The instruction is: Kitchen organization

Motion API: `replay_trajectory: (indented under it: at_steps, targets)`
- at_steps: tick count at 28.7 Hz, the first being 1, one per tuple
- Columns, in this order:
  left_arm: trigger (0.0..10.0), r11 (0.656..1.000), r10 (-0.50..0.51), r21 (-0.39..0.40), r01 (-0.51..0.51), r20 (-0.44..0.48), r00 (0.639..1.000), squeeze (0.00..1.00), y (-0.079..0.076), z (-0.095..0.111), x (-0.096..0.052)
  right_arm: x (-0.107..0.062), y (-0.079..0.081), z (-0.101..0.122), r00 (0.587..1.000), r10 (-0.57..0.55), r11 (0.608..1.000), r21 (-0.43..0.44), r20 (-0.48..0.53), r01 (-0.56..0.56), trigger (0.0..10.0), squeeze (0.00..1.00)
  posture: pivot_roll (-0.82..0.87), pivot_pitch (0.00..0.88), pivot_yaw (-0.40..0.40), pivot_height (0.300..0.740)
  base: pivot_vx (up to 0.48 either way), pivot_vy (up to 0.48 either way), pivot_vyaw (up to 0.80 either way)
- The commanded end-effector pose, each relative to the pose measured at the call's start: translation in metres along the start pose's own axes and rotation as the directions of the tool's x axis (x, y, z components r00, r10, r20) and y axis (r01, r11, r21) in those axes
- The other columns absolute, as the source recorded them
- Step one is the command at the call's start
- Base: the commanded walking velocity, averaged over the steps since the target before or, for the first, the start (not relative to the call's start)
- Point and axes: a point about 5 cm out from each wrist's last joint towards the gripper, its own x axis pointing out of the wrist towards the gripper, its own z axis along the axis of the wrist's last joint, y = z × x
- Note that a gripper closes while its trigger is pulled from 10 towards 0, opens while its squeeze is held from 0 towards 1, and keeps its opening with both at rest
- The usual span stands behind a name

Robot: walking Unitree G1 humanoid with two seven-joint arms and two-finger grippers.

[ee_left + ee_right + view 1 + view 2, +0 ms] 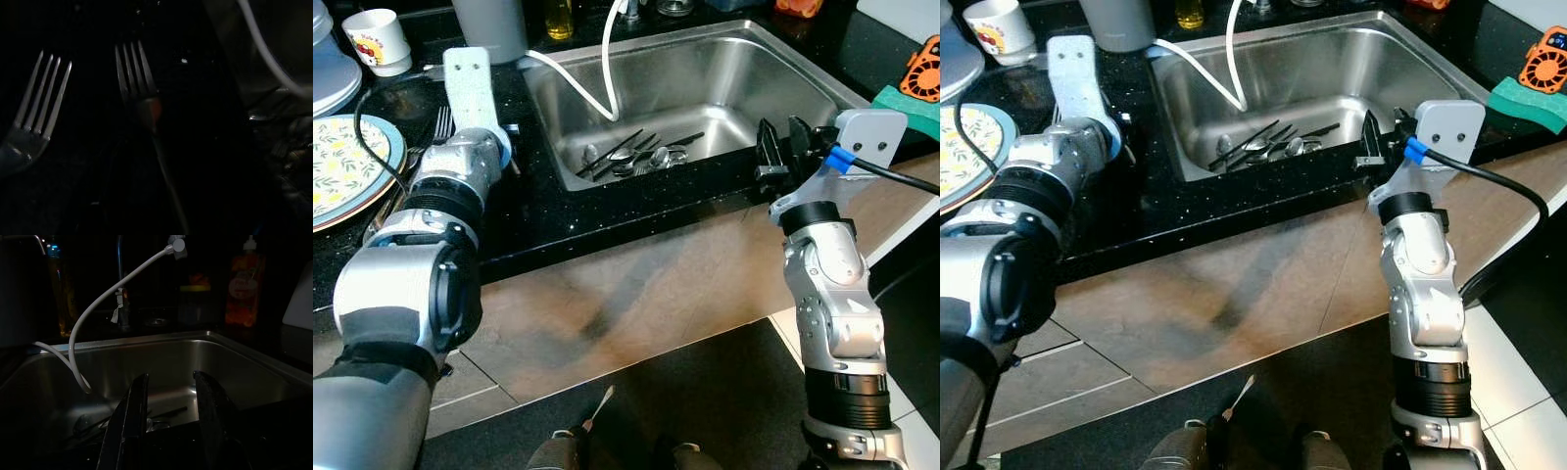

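Black fingers of the right gripper [784, 145] stand apart, holding nothing, at the front rim of the steel sink [803, 78]. Cutlery [636, 155] lies on the basin floor (a white hose [607, 69] droops in). The left gripper [504, 147], fingers hidden, hovers over two forks [137, 93] on the black counter [548, 211] beside a patterned plate [342, 166].
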Motion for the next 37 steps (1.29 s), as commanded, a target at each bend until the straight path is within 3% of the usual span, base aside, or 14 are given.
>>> replay_trajectory:
  at_steps: [1, 2, 3, 11, 19, 21, 24, 25, 26, 28, 30, 31, 33, 37]
  targets:
    - [4.7, 0.998, 0.046, -0.04, -0.053, -0.162, 0.986, 0.0, 0.007, -0.038, 0.003, -0.002, 0.001, -0.004, 1.0, 0.004, 1.0, 0.007, -0.015, -0.004, 10.0, 0.0, 0.12, 0.212, 0.05, 0.74, 0.0, 0.0, 0.0]
    - [4.7, 0.998, 0.046, -0.04, -0.053, -0.162, 0.986, 0.0, 0.007, -0.038, 0.003, -0.002, 0.001, -0.004, 1.0, 0.004, 1.0, 0.007, -0.015, -0.004, 10.0, 0.0, 0.12, 0.212, 0.05, 0.74, 0.0, 0.0, 0.0]
    - [0.0, 0.998, 0.067, -0.009, -0.07, -0.173, 0.983, 0.0, 0.01, -0.043, 0.004, -0.002, 0.001, -0.004, 1.0, 0.002, 1.0, 0.006, -0.014, -0.002, 10.0, 0.0, 0.12, 0.211, 0.052, 0.74, 0.0, 0.0, 0.0]
    - [0.0, 0.97, 0.18, 0.178, -0.165, -0.072, 0.981, 0.0, 0.023, -0.036, 0.004, -0.003, 0.0, -0.005, 1.0, -0.004, 1.0, 0.007, -0.017, 0.004, 10.0, 0.0, 0.12, 0.204, 0.05, 0.74, 0.0, 0.0, 0.0]
    - [0.0, 0.972, 0.166, 0.164, -0.166, 0.019, 0.986, 0.0, 0.017, -0.015, 0.003, -0.001, 0.001, -0.005, 1.0, -0.003, 1.0, 0.011, -0.014, 0.003, 10.0, 0.0, 0.12, 0.198, 0.049, 0.74, 0.0, 0.0, 0.0]
    - [10.0, 0.977, 0.088, 0.178, -0.115, 0.154, 0.984, 0.0, 0.0, 0.009, -0.001, -0.001, 0.0, -0.005, 1.0, -0.004, 1.0, 0.009, -0.014, 0.004, 10.0, 0.0, 0.12, 0.199, 0.047, 0.74, 0.0, 0.0, 0.0]
    - [10.0, 0.952, -0.282, 0.202, 0.23, 0.285, 0.916, 0.0, -0.058, 0.037, -0.017, -0.001, -0.001, -0.005, 1.0, -0.005, 1.0, 0.007, -0.015, 0.005, 10.0, 0.0, 0.12, 0.201, 0.046, 0.74, 0.0, 0.0, 0.0]
    - [10.0, 0.849, -0.518, 0.252, 0.464, 0.227, 0.825, 0.0, -0.093, 0.03, -0.028, -0.001, -0.001, -0.005, 1.0, -0.004, 1.0, 0.008, -0.016, 0.004, 10.0, 0.0, 0.12, 0.201, 0.047, 0.74, 0.0, 0.0, 0.0]
    - [10.0, 0.849, -0.518, 0.252, 0.464, 0.227, 0.825, 0.0, -0.093, 0.03, -0.028, -0.001, -0.001, -0.005, 1.0, -0.004, 1.0, 0.008, -0.016, 0.004, 10.0, 0.0, 0.12, 0.201, 0.047, 0.74, 0.0, 0.0, 0.0]
    - [10.0, 0.765, -0.623, 0.3, 0.57, 0.122, 0.773, 0.0, -0.112, 0.012, -0.032, -0.001, 0.0, -0.005, 1.0, -0.004, 1.0, 0.009, -0.015, 0.004, 10.0, 0.0, 0.12, 0.204, 0.053, 0.74, 0.0, 0.0, 0.0]
    - [10.0, 0.693, -0.613, 0.435, 0.575, -0.063, 0.788, 0.0, -0.121, -0.029, -0.029, -0.001, 0.001, -0.005, 1.0, -0.005, 1.0, 0.01, -0.014, 0.006, 10.0, 0.0, 0.12, 0.204, 0.053, 0.74, 0.0, 0.0, 0.0]
    - [10.0, 0.693, -0.613, 0.435, 0.575, -0.063, 0.788, 0.0, -0.121, -0.029, -0.029, -0.001, 0.001, -0.005, 1.0, -0.005, 1.0, 0.01, -0.014, 0.006, 10.0, 0.0, 0.12, 0.204, 0.053, 0.74, 0.0, 0.0, 0.0]
    - [10.0, 0.695, -0.555, 0.513, 0.504, -0.063, 0.829, 1.0, -0.12, -0.044, -0.025, -0.002, 0.0, -0.005, 1.0, -0.011, 1.0, 0.008, -0.014, 0.011, 10.0, 0.0, 0.11, 0.208, 0.058, 0.74, 0.0, 0.0, 0.0]
    - [10.0, 0.697, -0.553, 0.519, 0.495, -0.049, 0.832, 1.0, -0.12, -0.044, -0.025, -0.003, 0.0, -0.004, 1.0, -0.012, 1.0, 0.007, -0.015, 0.012, 10.0, 0.0, 0.11, 0.208, 0.058, 0.74, 0.0, 0.0, 0.0]
